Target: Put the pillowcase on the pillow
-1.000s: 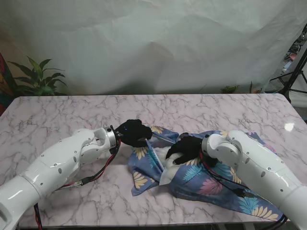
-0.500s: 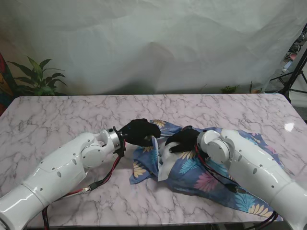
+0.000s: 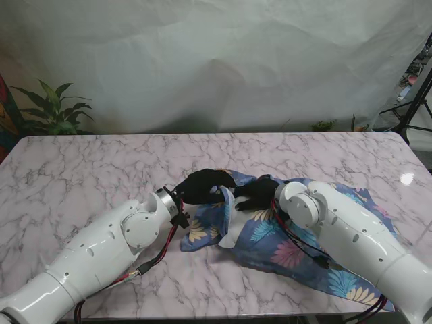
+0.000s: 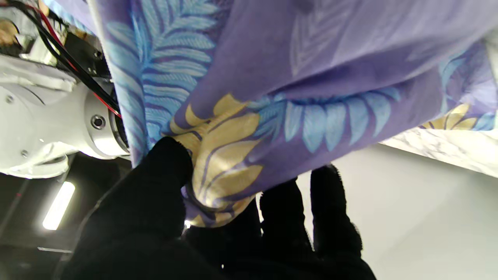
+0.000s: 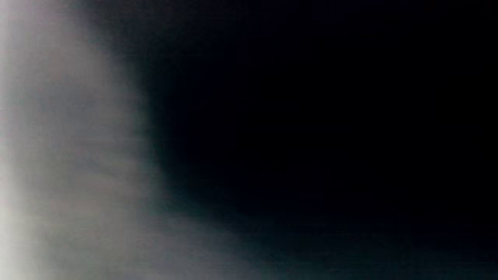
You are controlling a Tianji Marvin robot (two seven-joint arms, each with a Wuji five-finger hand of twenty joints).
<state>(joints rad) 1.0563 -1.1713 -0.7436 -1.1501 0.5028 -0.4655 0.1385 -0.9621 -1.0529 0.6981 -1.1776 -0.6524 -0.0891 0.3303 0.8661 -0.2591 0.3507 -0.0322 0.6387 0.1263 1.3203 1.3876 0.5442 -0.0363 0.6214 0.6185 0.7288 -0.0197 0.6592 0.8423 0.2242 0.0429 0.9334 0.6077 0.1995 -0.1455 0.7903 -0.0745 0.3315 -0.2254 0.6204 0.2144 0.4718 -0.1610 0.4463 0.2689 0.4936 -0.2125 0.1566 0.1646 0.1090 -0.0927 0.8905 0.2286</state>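
A purple pillowcase [image 3: 297, 246] printed with blue and yellow flowers lies crumpled at the middle right of the marble table. A sliver of white pillow [image 3: 227, 214] shows at its open end. My left hand [image 3: 202, 187], in a black glove, is part open, holding the pillowcase hem; the left wrist view shows thumb and fingers [image 4: 167, 171] pinching the flowered cloth [image 4: 241, 128]. My right hand [image 3: 257, 194], also gloved, rests on the opening right beside the left hand, its fingers curled into the cloth. The right wrist view is dark and blurred, pressed against something.
The marble table [image 3: 101, 169] stretches to the left. A potted plant [image 3: 50, 108] stands past its far left corner. A white backdrop hangs behind, and a tripod leg [image 3: 415, 108] shows at far right.
Both hands have moved closer together, carrying the pillowcase opening along. The visible patch of white pillow has shrunk.
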